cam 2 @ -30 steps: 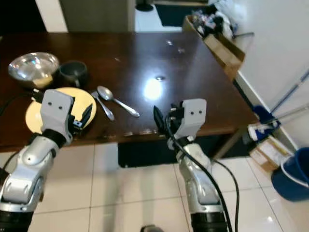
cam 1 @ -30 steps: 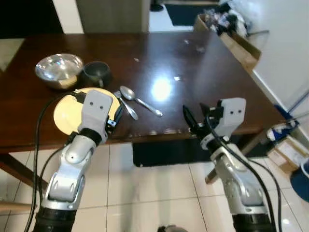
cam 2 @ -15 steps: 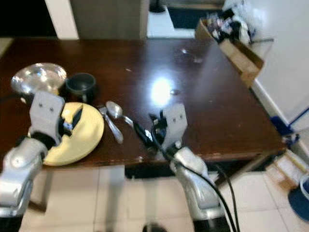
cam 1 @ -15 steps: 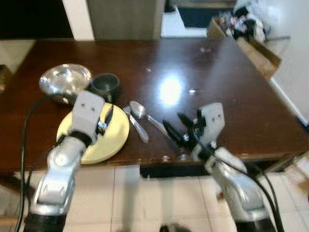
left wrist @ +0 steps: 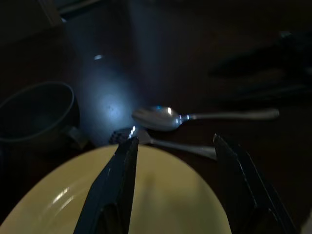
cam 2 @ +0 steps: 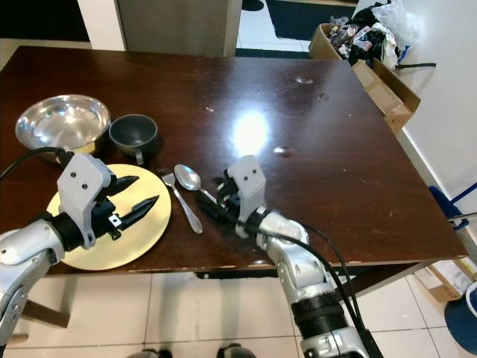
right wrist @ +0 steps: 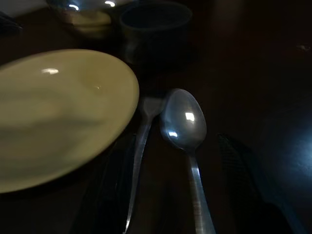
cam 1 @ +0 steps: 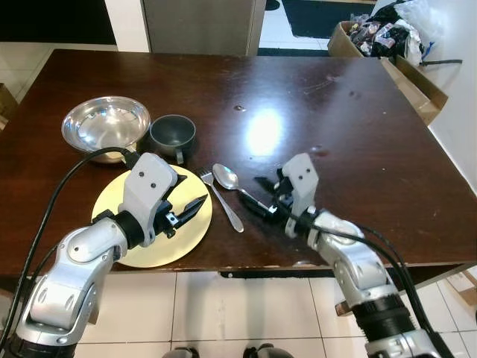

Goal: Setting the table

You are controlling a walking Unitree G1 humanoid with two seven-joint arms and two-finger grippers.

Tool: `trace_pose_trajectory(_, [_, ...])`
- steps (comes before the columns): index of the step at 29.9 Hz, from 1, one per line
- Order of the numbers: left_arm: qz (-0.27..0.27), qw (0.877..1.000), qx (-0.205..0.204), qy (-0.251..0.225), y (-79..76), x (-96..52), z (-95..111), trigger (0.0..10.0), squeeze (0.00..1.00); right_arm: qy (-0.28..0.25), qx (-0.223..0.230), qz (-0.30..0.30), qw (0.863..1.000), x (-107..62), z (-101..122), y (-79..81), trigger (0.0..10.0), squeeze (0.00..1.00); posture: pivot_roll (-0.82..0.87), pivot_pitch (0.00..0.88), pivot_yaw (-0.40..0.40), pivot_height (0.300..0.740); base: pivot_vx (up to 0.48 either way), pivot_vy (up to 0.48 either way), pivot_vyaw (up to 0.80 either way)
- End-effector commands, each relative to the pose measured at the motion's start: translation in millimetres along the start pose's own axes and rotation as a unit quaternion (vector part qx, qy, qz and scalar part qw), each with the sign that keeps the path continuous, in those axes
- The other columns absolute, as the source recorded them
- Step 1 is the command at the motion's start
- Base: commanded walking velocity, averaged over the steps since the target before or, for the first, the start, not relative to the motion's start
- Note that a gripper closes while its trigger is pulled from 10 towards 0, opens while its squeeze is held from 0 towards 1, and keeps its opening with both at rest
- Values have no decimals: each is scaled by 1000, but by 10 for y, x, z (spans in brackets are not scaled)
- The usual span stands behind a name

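Right end effector point(cam 1: 257, 200), fingers spread, sat low at the spoon point(cam 1: 226, 178) handle, centre frame, prob. to grab it. Left end effector point(cam 1: 186, 209), also spread, hovered over the yellow plate point(cam 1: 134, 250), lower left of the counter point(cam 1: 358, 134).

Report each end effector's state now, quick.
Left end effector: open, holding nothing, above the yellow plate.
Right end effector: open, holding nothing, fingers either side of the spoon handle.
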State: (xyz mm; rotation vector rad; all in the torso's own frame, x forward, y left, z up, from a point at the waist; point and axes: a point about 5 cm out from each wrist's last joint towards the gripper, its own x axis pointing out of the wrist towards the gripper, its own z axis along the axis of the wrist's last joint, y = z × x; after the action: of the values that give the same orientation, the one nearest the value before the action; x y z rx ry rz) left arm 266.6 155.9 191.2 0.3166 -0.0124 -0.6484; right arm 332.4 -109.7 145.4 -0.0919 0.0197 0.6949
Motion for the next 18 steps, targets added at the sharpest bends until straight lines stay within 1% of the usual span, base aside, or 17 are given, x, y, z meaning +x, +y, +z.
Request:
trace_pose_trajectory(1, [-3,1000,7,9,12,-50,-11,10000,0,6,-7,-32,999,-21,-46,-115,10000,0,5,73,24,740,0,0,0])
trace_pose_trajectory(3, [10,1000,15,18,96,-114,-11,10000,0,-4,-2,-40,999,6,-16,-203,10000,0,18,82,28,740,0,0,0])
trace_pose_trajectory(4, [10,1000,15,18,96,-114,-11,10000,0,-4,-2,-40,999,6,-16,-203,10000,0,18,82,28,740,0,0,0])
trace_pose_trajectory(6, [16,999,20,29,163,-182,-2,10000,0,-14,1,-26,1000,45,24,-229,10000,0,39,94,31,740,0,0,0])
trace_pose_trajectory(8, [20,999,22,35,194,-229,11,10000,0,-9,-7,-19,1000,80,23,-251,10000,0,52,103,32,740,0,0,0])
trace_pose_trajectory(9, [22,999,23,38,207,-249,16,10000,0,-5,-9,-20,1000,98,10,-270,10000,463,56,107,32,740,0,0,0])
trace_pose_trajectory(10, [24,999,23,40,217,-265,17,10000,0,-2,-11,-20,1000,109,0,-285,10000,1000,60,110,33,740,0,0,0])
trace_pose_trajectory(16, [30,998,24,52,239,-343,2,10000,0,16,-22,-23,999,142,-54,-352,10000,1000,76,128,37,740,0,0,0])
trace_pose_trajectory(17, [31,998,24,54,245,-355,-1,10000,0,19,-14,-18,1000,146,-65,-352,10000,0,83,133,40,740,0,0,0])
trace_pose_trajectory(18, [31,998,24,54,245,-355,-1,10000,0,19,-14,-18,1000,146,-65,-352,10000,0,83,133,40,740,0,0,0])
